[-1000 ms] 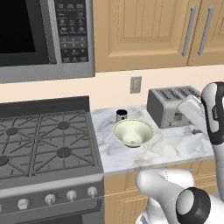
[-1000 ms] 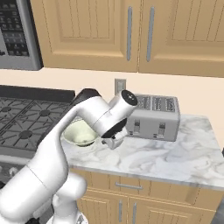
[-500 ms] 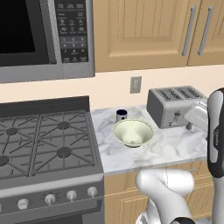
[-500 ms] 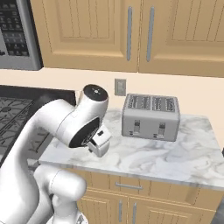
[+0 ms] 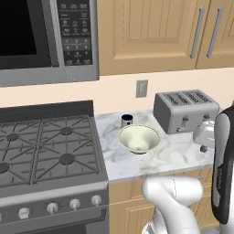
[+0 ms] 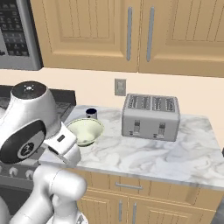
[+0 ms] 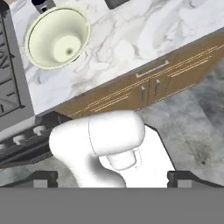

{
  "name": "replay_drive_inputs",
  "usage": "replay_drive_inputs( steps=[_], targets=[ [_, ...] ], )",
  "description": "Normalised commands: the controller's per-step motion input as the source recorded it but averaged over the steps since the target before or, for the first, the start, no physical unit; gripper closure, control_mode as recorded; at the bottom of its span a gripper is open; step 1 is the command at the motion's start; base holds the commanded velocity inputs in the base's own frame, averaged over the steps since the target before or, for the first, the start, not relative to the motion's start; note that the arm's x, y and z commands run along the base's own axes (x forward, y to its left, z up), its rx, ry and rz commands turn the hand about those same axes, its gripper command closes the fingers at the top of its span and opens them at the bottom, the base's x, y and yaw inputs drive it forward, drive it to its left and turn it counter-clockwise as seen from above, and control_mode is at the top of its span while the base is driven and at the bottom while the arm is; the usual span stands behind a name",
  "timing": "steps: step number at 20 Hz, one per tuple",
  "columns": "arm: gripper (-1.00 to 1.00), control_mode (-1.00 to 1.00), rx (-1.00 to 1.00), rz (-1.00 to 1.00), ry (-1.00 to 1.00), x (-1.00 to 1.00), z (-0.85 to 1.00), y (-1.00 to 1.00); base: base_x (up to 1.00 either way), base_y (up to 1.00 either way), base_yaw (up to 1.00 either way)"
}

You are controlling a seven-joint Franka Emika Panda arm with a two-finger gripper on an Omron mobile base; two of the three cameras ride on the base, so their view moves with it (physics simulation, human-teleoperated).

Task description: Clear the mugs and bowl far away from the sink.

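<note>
Hand view is showing the bowl [image 7: 58, 38] sitting upright near the top left corner, on the marble bench [image 7: 131, 39], with the navy mug [image 7: 43, 4] just beyond it at the upper edge. From the left base view, the bowl [image 5: 139, 138] is resting near the stove [image 5: 45, 151] and the mug [image 5: 127, 120] is standing just behind it, toward the wall; the toaster [image 5: 185, 111] is off to the right. My end effector [image 7: 112, 178] is hanging out past the bench's front edge, over the floor, with its tips spread wide and nothing between them. So the bowl is lying ahead of me and off to one side, back over the bench edge, well apart from my tips. Being round, it offers no long axis; I judge I am needing to swing back over the bench and come down on its rim.
</note>
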Motion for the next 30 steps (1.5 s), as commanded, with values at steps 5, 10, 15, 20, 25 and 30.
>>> replay_drive_inputs(
  steps=[5, 10, 15, 20, 25, 30],
  targets=[
    [-1.0, -1.0, -0.23, 0.26, -0.07, -0.43, 0.44, 0.6, 0.0, 0.0, 0.0],
    [-1.0, -1.0, -0.31, 0.42, -0.24, -0.12, 0.49, 0.39, 0.0, 0.0, 0.0],
    [-1.0, -1.0, -0.19, 0.27, -0.28, -0.32, 0.09, 0.0, 0.0, 0.0, 0.0],
    [-1.0, -1.0, 0.02, 0.07, -0.15, -0.14, -0.02, -0.1, 0.0, 0.0, 0.0],
    [-1.0, -1.0, 0.16, 0.0, 0.0, 0.0, -0.02, -0.18, 0.0, 0.0, 0.0],
    [-1.0, -1.0, 0.05, -0.18, 0.0, 0.0, 0.0, 0.0, 0.0, 0.0, 0.0]
  ],
)
